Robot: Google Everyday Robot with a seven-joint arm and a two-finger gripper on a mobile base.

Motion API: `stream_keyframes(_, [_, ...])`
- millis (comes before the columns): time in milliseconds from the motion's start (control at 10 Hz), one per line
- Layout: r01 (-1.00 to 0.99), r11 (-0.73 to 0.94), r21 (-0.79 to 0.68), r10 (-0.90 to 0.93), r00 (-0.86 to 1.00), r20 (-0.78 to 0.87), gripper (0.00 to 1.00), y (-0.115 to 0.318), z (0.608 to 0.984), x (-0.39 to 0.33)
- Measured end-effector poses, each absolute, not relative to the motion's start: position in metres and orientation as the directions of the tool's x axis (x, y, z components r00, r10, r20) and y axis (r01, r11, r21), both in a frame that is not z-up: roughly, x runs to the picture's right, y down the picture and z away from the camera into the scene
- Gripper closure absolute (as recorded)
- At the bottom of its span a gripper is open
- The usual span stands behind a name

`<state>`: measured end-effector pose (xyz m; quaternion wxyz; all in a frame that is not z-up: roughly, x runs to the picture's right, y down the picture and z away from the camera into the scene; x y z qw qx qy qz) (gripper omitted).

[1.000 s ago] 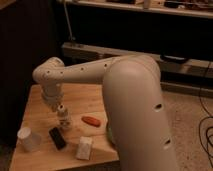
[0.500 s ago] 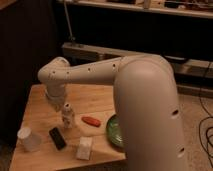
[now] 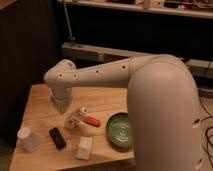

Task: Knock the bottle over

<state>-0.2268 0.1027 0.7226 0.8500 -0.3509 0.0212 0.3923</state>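
Note:
The bottle [image 3: 76, 118], small and clear with a white cap and pale label, leans far over on the wooden table [image 3: 35, 107], cap toward the upper right, next to an orange-red object [image 3: 92, 121]. My gripper [image 3: 61, 105] hangs just up and left of the bottle, at the end of the white arm [image 3: 100, 75] that reaches in from the right.
A white paper cup [image 3: 28, 138] stands at the front left. A black flat device [image 3: 57, 138] lies beside it. A white rectangular box [image 3: 84, 148] sits at the front. A green plate [image 3: 120, 131] lies at the right edge. Dark shelving stands behind.
The bottle, upright under the gripper before, has tipped over to the right. The arm and gripper have shifted right and up.

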Motion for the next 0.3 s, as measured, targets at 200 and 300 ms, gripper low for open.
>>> stream_keyframes(200, [-0.681,0.45,-0.578,0.649,0.694,-0.312,0.92,0.1085,0.7191,-0.2233])
stream_keyframes(300, [-0.683,0.448,-0.576,0.652,0.691,-0.312,0.92,0.1077,0.7192,-0.2204])
